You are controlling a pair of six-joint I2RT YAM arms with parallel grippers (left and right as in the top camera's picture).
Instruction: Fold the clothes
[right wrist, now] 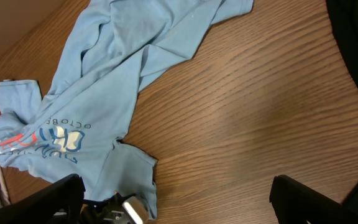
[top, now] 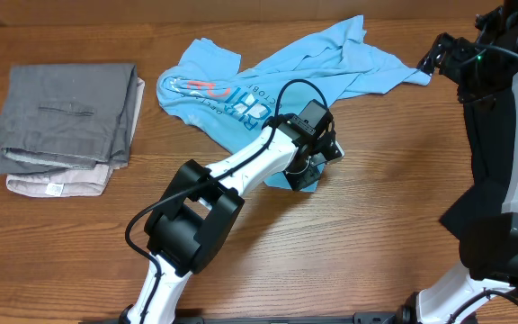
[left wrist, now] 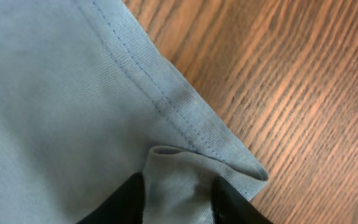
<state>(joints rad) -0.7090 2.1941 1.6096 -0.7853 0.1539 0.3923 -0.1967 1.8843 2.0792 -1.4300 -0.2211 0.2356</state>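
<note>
Brown wood-grain worktop [top: 376, 225] fills the scene, evenly lit; a dark patch [top: 486, 171] at right, possibly black fabric.

White-shelled arms [top: 241, 169], black joints, looping black cable [top: 288, 86], black left end effector [left wrist: 176, 202].

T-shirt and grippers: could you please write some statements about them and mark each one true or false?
1. The left gripper pinches a hemmed corner of the T-shirt. True.
2. The T-shirt lies flat and fully spread out. False: it is crumpled, with many folds.
3. The right gripper is shut on a sleeve. False: its fingers stand wide apart and hold nothing.
4. In the overhead view, a folded grey stack lies to the left of the T-shirt, apart from it. True.
5. The lettering on the T-shirt is hidden. False: blue and red lettering faces up.
</note>
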